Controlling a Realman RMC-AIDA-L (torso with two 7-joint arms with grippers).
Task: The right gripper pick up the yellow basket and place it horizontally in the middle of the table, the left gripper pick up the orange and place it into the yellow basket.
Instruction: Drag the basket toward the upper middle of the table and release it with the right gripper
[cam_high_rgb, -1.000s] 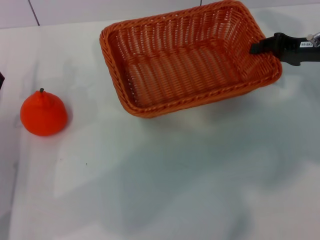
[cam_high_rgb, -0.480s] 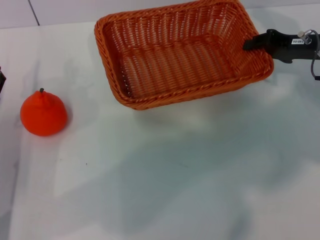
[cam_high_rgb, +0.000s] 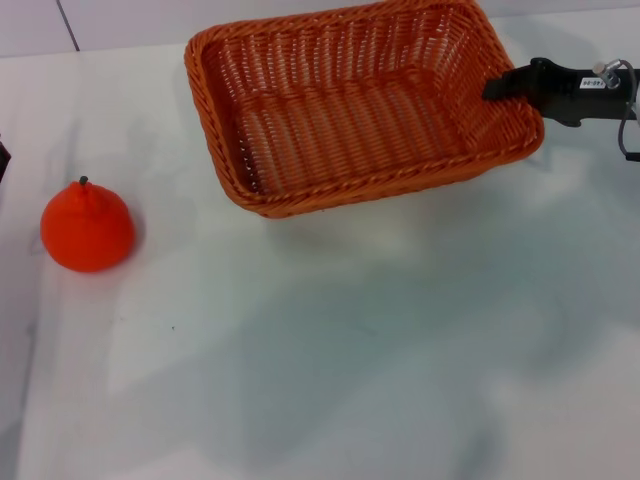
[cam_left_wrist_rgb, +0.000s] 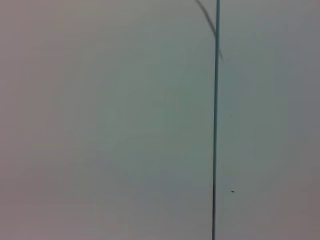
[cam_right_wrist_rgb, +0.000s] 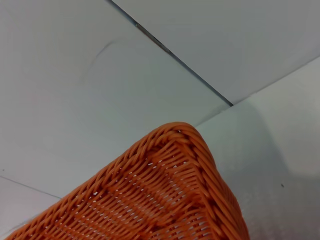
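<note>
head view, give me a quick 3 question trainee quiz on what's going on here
1. True or false: the orange lies inside the yellow basket.
2. Which gripper is at the basket's rim? A) left gripper B) right gripper C) neither
3. Fill in: the orange sits on the table toward the robot's ____ side of the basket.

Key
1. False: it rests on the table, apart from the basket.
2. B: it clamps the rim at the basket's right end, jaws shut on it; the left gripper is out of view.
3. left
</note>
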